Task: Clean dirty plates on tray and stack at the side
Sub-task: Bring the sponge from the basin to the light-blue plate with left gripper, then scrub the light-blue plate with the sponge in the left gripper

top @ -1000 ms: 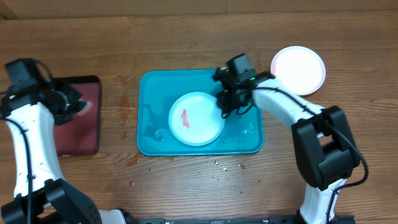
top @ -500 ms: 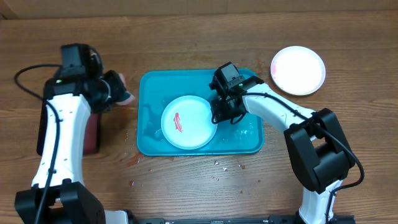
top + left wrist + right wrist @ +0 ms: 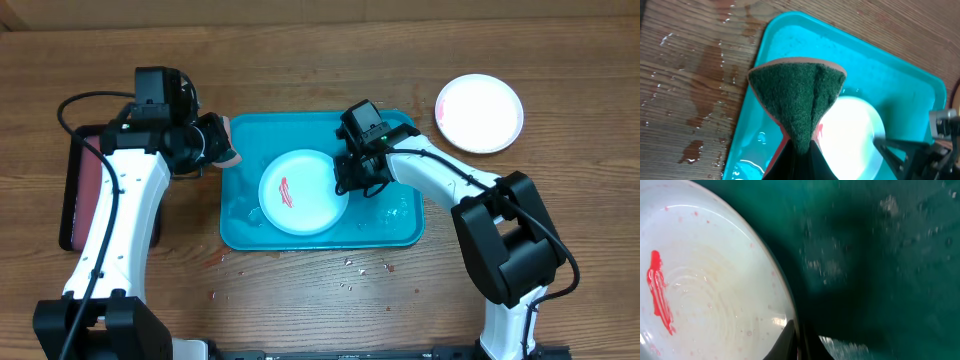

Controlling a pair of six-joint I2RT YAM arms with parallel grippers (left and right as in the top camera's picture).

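Note:
A white plate (image 3: 300,192) with a red smear lies in the turquoise tray (image 3: 395,228). My right gripper (image 3: 343,183) is shut on the plate's right rim; in the right wrist view the rim (image 3: 785,300) runs between the fingertips (image 3: 801,345). My left gripper (image 3: 205,150) is shut on a green and pink sponge (image 3: 228,150) just left of the tray's left edge. In the left wrist view the sponge (image 3: 797,95) hangs above the tray (image 3: 790,40) and plate (image 3: 850,135). Another white plate (image 3: 480,112) lies on the table at the back right.
A dark-red tray with a black rim (image 3: 85,190) lies at the left, partly under my left arm. Water drops and wet patches lie on the wood (image 3: 350,265) in front of the turquoise tray and left of it (image 3: 695,90).
My left arm has swung right from over the dark-red tray, carrying the sponge to the turquoise tray's left edge. My right gripper has dragged the plate slightly leftward in the tray.

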